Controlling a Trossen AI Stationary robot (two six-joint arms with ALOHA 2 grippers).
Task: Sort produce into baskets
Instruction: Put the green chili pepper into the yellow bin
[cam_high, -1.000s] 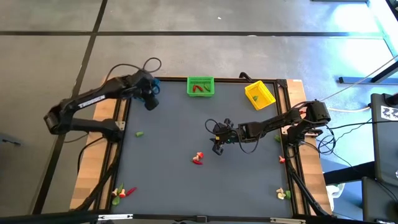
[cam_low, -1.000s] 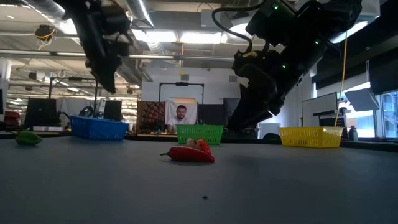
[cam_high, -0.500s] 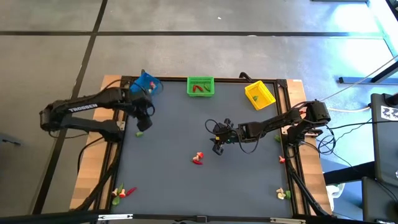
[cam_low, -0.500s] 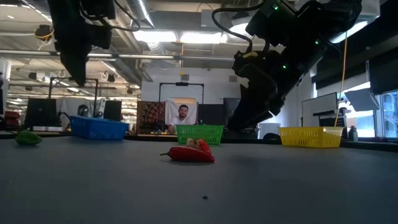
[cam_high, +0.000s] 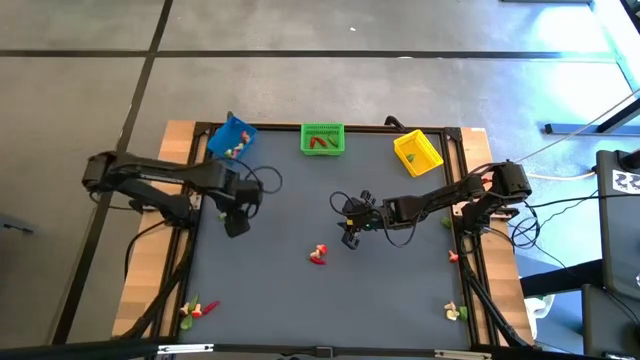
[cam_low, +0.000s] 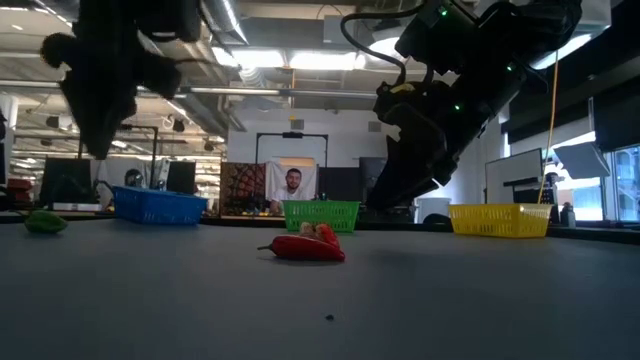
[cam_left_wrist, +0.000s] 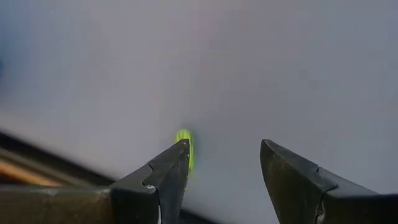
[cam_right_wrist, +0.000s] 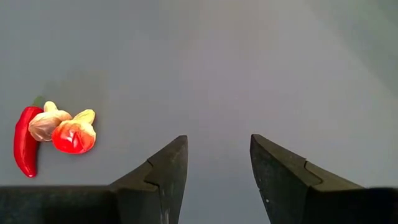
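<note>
Our left gripper (cam_high: 238, 226) has swung from the blue basket (cam_high: 231, 138) down over the green piece (cam_left_wrist: 185, 148), jaws apart and empty for the pick, while our right gripper (cam_high: 349, 237) waits, jaws part-open, near 1 red cluster (cam_right_wrist: 55, 133).

Grey floor (cam_high: 80, 90) – dark seams, ceiling lights (cam_low: 290, 60), monitors (cam_low: 65, 182)

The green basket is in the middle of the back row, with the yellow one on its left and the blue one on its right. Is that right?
Not quite: the sides are swapped. In the high view the green basket does sit in the middle of the back row, but the blue basket is on its left and the yellow basket is on its right.
</note>
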